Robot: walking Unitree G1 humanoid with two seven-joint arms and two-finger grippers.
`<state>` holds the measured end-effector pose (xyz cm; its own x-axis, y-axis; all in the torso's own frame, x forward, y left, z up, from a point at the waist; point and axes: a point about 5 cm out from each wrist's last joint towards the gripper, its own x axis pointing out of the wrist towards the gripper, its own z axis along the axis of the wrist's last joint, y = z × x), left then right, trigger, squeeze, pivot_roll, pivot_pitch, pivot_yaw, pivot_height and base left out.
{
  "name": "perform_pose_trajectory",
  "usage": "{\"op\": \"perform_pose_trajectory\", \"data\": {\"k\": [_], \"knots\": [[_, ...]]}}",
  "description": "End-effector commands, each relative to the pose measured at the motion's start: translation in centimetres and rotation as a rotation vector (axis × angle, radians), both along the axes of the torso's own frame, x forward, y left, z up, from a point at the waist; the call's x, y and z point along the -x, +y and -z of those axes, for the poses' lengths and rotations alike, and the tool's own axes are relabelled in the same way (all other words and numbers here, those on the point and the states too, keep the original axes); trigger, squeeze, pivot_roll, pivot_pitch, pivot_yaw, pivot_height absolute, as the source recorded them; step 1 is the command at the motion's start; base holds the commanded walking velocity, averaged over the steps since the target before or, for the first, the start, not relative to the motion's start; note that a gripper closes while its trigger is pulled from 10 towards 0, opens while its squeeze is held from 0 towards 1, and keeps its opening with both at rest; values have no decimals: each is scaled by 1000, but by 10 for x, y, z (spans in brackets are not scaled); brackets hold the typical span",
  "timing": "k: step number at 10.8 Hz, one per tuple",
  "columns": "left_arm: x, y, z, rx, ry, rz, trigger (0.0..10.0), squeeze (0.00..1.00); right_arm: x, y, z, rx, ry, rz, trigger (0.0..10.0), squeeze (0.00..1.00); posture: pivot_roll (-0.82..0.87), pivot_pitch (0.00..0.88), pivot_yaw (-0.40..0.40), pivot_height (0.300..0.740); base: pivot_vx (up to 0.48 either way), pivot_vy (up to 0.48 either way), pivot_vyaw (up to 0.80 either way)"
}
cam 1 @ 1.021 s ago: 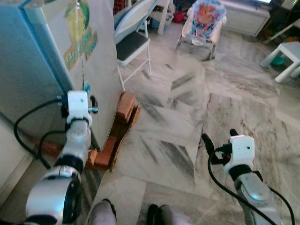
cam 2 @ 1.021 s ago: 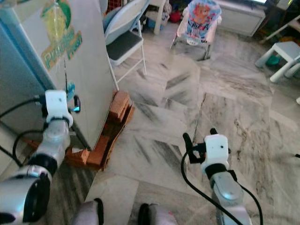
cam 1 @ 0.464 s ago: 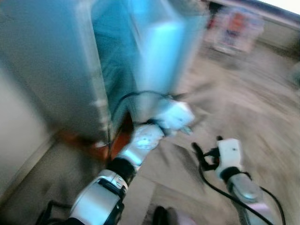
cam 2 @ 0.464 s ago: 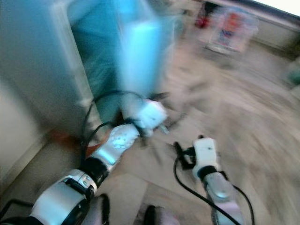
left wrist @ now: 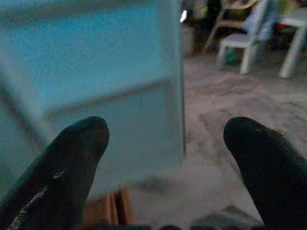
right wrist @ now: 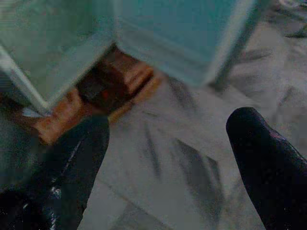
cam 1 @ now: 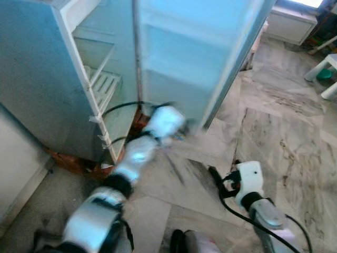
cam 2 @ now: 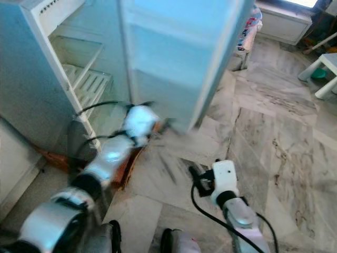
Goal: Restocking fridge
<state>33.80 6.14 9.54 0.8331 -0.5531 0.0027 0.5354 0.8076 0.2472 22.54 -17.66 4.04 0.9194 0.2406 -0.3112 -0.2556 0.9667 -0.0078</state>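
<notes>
The fridge [cam 1: 47, 79] stands at the robot's left with its door [cam 1: 200, 58] swung wide open, showing pale shelves [cam 1: 102, 84] inside and moulded racks on the inner face of the door. The left gripper [left wrist: 165, 158] is stretched forward and low, close to the bottom edge of the open door; its wrist view shows the two black fingers [left wrist: 67, 163] spread well apart with nothing between them, the door's lower corner just ahead. The left arm looks blurred in the head views. The right gripper [right wrist: 168, 158] hangs lower and nearer the robot's body above the marble floor [cam 1: 274, 132], its fingers [right wrist: 268, 163] also set wide apart and holding nothing. Beneath the fridge some reddish bricks [right wrist: 129, 76] and cardboard prop up its base. A white stool [cam 1: 329, 74] stands far off at the right, and a low white cabinet [cam 1: 292, 23] sits against the back wall
</notes>
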Motion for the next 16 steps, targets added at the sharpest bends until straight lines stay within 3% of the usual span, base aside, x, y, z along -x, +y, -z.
{"op": "perform_pose_trajectory", "data": {"k": [1,3,5,7,9,11,13,16], "knots": [[4,6,8,10,26,-26,10000,0,-2,-3,-2,10,-21,10,10000,0,31,107,-79,740,0,0,0],[21,55,28,32,39,-241,10000,0,-10,-2,-8,-37,-52,12,10000,0,76,118,-76,740,0,0,0],[47,95,27,-12,-3,-332,10000,0,-20,1,-14,-14,-83,-4,10000,0,114,133,-62,740,0,0,0],[61,115,25,29,7,-424,10000,0,-27,-2,-21,-25,-127,46,10000,0,104,128,-55,740,0,0,0],[73,103,26,39,45,-417,10000,0,-31,-2,-26,-58,-160,108,10000,0,107,113,-56,740,0,0,0],[71,95,22,59,43,-407,10000,0,-36,3,-27,-62,-173,101,10000,0,109,101,-51,740,120,-362,0],[67,92,17,60,45,-398,10000,0,-43,-1,-31,69,-224,144,10000,0,108,98,-47,740,259,-401,0],[66,88,16,55,52,-384,10000,0,-42,1,-25,30,-189,160,10000,0,108,92,-39,740,286,-382,0]]}}
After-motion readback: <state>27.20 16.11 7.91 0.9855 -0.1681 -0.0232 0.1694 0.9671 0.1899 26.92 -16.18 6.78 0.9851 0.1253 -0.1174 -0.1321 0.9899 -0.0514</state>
